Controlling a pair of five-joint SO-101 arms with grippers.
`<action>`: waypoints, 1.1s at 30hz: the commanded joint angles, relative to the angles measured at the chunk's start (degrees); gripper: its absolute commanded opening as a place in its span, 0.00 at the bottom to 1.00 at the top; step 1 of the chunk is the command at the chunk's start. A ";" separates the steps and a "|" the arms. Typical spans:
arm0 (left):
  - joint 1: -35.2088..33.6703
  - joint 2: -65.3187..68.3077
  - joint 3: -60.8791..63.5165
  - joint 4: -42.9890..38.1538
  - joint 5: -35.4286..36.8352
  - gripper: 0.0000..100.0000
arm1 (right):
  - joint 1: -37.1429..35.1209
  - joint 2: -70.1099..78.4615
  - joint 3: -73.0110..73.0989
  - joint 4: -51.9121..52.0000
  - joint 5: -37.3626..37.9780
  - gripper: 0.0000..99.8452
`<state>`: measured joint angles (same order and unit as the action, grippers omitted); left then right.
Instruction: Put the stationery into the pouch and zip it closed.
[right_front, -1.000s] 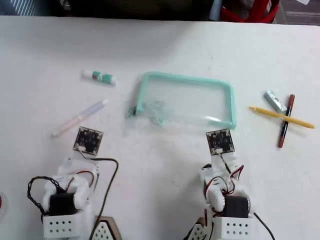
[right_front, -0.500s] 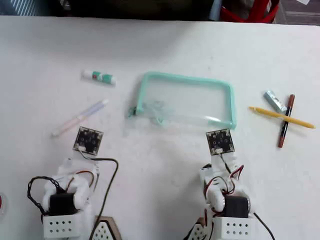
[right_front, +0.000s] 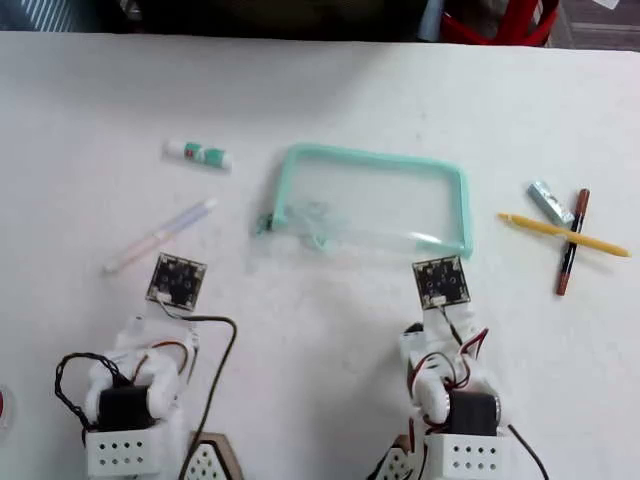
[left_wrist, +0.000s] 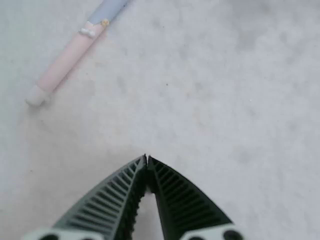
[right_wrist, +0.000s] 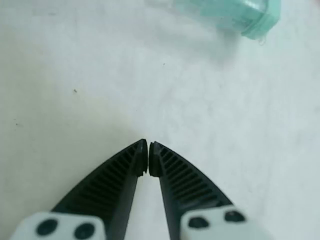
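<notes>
Nothing among the stationery has shifted in the last second; only the right arm has stirred a touch at its wrist. On the white tabletop (right_front: 330, 90) the mint-edged clear pouch (right_front: 370, 200) lies flat in the middle. Its long side runs across my view and its near corner sits just ahead of the right hand (right_wrist: 148, 150), whose tips are pressed together on nothing. The left hand (left_wrist: 147, 162) is likewise pressed together and empty.

I judge the pink-and-blue pen (right_front: 160, 236) the likely first pick. It lies just ahead of the left hand and a little to its left, long axis slanting away toward the pouch — the left arm is clearly nearer.

A yellow pen (right_front: 605, 244) and a brown pen (right_front: 579, 205) lie crossed well to the right of the pouch. The glue stick (right_front: 198, 153) rests beyond the pink-and-blue pen, and a small grey-blue piece (right_front: 551, 202) — I cannot name it — sits beside the crossed pens.
</notes>
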<state>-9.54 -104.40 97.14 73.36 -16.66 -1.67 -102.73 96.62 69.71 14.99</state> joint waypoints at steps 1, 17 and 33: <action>0.04 -0.13 -0.18 0.18 0.00 0.03 | -0.66 -0.40 0.26 -3.56 -0.26 0.02; -0.04 -0.13 -0.18 0.18 0.18 0.03 | -7.87 -0.40 0.26 -5.76 -0.09 0.02; 8.22 -0.13 -16.44 -13.27 0.35 0.03 | -7.87 -0.31 0.26 -0.57 -0.26 0.02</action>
<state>-3.30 -104.13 88.79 65.89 -16.66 -9.23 -102.73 96.62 69.10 14.99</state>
